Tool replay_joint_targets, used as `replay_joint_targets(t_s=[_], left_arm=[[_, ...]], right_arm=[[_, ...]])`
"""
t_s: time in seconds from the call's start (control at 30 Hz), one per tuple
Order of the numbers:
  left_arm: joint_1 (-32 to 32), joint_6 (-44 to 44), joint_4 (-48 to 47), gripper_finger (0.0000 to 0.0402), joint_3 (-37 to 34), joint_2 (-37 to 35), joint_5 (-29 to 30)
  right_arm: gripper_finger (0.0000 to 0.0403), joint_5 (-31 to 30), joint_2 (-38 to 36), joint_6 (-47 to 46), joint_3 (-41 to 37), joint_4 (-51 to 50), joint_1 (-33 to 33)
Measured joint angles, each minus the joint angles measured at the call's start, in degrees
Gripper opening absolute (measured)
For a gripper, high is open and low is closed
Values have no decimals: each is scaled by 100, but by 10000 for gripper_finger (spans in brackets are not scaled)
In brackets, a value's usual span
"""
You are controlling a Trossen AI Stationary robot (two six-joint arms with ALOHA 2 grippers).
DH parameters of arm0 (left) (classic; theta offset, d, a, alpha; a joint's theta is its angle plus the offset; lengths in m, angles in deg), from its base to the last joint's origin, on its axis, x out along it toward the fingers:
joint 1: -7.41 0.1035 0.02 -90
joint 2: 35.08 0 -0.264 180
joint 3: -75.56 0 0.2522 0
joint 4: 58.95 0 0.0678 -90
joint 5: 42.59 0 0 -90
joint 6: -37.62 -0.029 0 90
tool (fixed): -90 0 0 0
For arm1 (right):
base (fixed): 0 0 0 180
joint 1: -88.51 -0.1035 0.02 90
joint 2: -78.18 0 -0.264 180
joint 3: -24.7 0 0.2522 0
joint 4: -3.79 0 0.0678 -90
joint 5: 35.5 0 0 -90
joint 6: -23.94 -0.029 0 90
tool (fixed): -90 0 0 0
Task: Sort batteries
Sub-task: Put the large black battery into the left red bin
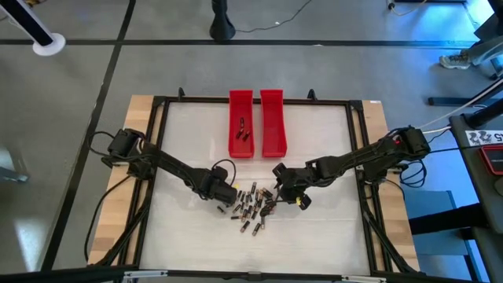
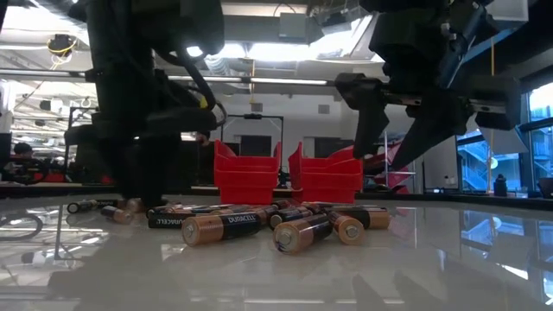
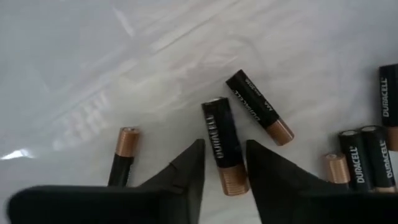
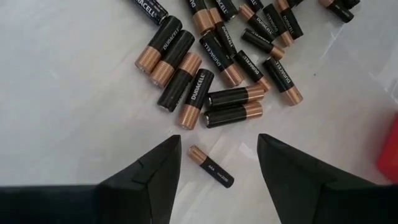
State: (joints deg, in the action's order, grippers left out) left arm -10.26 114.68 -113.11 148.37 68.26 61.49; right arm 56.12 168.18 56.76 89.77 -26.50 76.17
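1. From above, my two dark arms reach inward over a white counter (image 1: 314, 236) and meet at a scatter of batteries (image 1: 251, 206) near its front middle. Two long red trays (image 1: 256, 123) stand side by side farther back; the left one holds a couple of small dark items I cannot identify.
2. The level view shows the batteries lying flat in a loose heap, coppery ends facing the camera, with the red trays behind them.
3. My left wrist view shows what the overhead cannot: one black-and-copper battery (image 3: 224, 146) lies between my left fingers (image 3: 186, 171), its copper end nearest me. The fingers stand close on either side; I cannot tell whether they are pressing on it.
4. My right fingers (image 4: 158, 168) are partly open, released, holding nothing. A small thin battery (image 4: 211, 166) lies on the counter between them, touching neither. The main heap sits just beyond.
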Motion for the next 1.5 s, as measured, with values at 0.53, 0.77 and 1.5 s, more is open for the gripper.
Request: replay_joint_targets(t_s=[0.53,0.77,1.5], left_arm=[[50,-424,-274,34,94,-432,-25],[170,-1002,-489,34,545,-1141,790],[3565,-4286,1581,40,726,-1660,91]], right_arm=[[214,-64,0,-722,-2,-426,0],[214,-76,0,-1203,-4,-829,0],[214,-80,0,-1907,-4,-746,0]])
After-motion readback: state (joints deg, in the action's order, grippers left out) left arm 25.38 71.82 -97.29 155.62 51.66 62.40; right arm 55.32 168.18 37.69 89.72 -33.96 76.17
